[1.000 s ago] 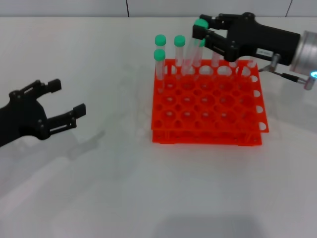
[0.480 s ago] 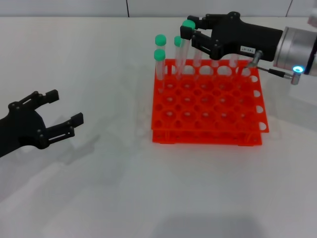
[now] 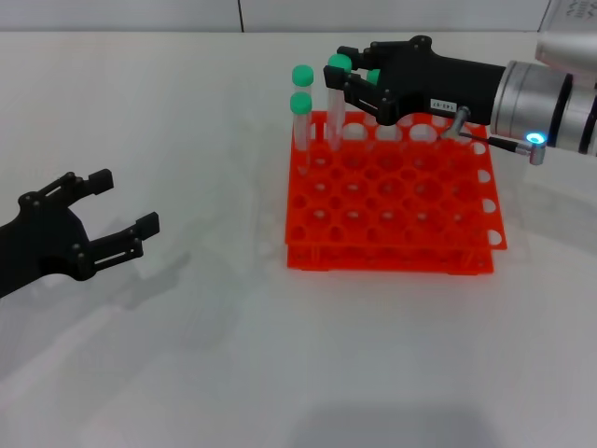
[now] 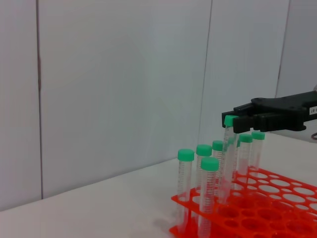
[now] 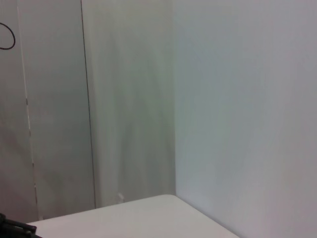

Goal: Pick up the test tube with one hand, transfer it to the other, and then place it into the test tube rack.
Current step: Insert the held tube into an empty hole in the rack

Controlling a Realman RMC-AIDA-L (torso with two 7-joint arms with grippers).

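My right gripper point(image 3: 353, 79), black on a silver arm with a glowing ring, is shut on the green cap of a clear test tube point(image 3: 334, 103). It holds the tube nearly upright over the back left part of the orange-red rack point(image 3: 392, 245). The tube's lower end reaches the rack's back row; I cannot tell if it is inside a hole. In the left wrist view the right gripper point(image 4: 237, 121) grips the tube point(image 4: 227, 148) above the rack point(image 4: 257, 210). My left gripper point(image 3: 117, 210), all black, is open and empty, low at the far left.
Two green-capped tubes point(image 3: 300, 117) stand at the rack's back left corner, close beside the held tube; another cap point(image 3: 373, 76) shows behind the right gripper. The left wrist view shows several standing tubes point(image 4: 185, 188). The right wrist view shows wall, table corner and a bit of a black gripper.
My right gripper has moved left and a little down with the tube, toward the rack's back left corner. The left gripper has stayed almost still.
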